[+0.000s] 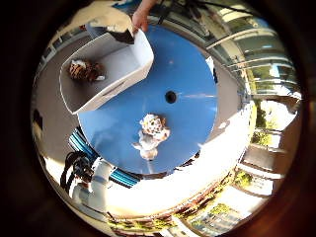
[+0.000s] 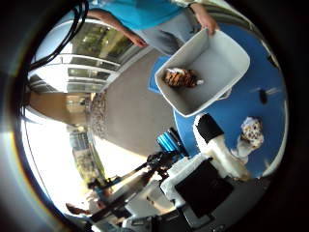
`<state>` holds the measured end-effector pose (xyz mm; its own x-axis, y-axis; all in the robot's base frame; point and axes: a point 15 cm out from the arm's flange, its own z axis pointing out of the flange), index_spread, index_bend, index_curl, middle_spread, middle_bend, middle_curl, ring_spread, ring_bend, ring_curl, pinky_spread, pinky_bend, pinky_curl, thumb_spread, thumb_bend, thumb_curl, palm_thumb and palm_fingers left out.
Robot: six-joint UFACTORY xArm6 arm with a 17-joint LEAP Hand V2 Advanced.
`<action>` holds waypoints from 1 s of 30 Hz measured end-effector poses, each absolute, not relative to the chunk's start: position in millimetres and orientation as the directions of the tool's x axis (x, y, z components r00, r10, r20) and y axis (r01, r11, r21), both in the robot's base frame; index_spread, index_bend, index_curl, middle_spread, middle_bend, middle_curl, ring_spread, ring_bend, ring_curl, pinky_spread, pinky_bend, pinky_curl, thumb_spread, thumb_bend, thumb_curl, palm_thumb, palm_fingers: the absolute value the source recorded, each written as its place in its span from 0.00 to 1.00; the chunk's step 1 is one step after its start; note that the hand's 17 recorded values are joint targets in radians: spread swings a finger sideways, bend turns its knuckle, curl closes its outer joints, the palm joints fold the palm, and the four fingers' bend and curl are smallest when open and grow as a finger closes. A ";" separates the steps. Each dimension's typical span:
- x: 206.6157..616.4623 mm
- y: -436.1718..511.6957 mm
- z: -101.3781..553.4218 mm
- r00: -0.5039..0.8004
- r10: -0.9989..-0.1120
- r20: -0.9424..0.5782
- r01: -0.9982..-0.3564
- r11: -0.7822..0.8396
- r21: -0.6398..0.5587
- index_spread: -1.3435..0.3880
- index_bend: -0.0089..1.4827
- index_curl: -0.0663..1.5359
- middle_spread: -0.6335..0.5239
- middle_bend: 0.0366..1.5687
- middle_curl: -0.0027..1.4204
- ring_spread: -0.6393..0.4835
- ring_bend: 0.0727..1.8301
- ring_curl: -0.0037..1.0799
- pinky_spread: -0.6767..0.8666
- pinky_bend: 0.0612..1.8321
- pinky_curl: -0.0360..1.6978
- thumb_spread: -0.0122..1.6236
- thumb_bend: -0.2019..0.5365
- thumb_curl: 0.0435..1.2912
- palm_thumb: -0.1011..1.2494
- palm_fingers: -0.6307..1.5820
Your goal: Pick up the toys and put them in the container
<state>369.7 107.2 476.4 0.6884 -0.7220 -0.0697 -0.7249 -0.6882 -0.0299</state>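
Observation:
A white container [image 1: 120,61] stands on a round blue table [image 1: 193,69]. A brown and white plush toy [image 1: 84,70] lies inside it. A second, white and brown plush toy [image 1: 151,133] lies on the table away from the container. My hand [image 2: 217,145] is above the table's edge, well above both toys, with its fingers [image 1: 96,185] straight. In the right thumb side palm view the toy on the table [image 2: 251,132] lies just past a fingertip. A person's hand [image 1: 141,18] holds the container's far rim.
The table has a small dark hole [image 1: 171,97] at its middle. Grey paving [image 2: 126,106] surrounds the table. A black tripod [image 2: 126,188] stands on the paving. A white railing [image 1: 252,59] runs beyond the table.

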 end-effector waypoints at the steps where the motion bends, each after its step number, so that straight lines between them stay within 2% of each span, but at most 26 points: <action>1: 364.2 89.6 467.6 0.662 -0.745 -0.078 -0.748 -0.664 -0.009 0.65 0.14 0.15 0.62 0.08 0.22 0.83 0.20 0.31 0.76 0.36 0.27 0.67 0.23 0.34 0.58 0.33; 5: 329.2 16.2 422.9 0.528 -0.842 -0.111 -0.839 -0.537 0.090 0.70 0.14 0.17 0.62 0.08 0.22 0.84 0.22 0.31 0.77 0.35 0.26 0.68 0.23 0.33 0.58 0.37; 10: 308.8 -55.2 371.8 0.413 -0.909 -0.061 -0.893 -0.417 0.170 0.74 0.13 0.19 0.61 0.10 0.22 0.84 0.24 0.32 0.76 0.35 0.25 0.68 0.23 0.33 0.56 0.40; 21: 326.6 -112.3 239.5 0.259 -0.966 -0.020 -0.957 -0.259 0.128 0.77 0.12 0.20 0.62 0.09 0.23 0.85 0.24 0.30 0.76 0.35 0.23 0.69 0.23 0.31 0.54 0.39; 30: 343.2 -112.3 155.4 0.182 -0.982 -0.049 -0.961 -0.188 0.203 0.78 0.11 0.20 0.63 0.09 0.23 0.85 0.24 0.30 0.76 0.37 0.22 0.69 0.23 0.30 0.53 0.38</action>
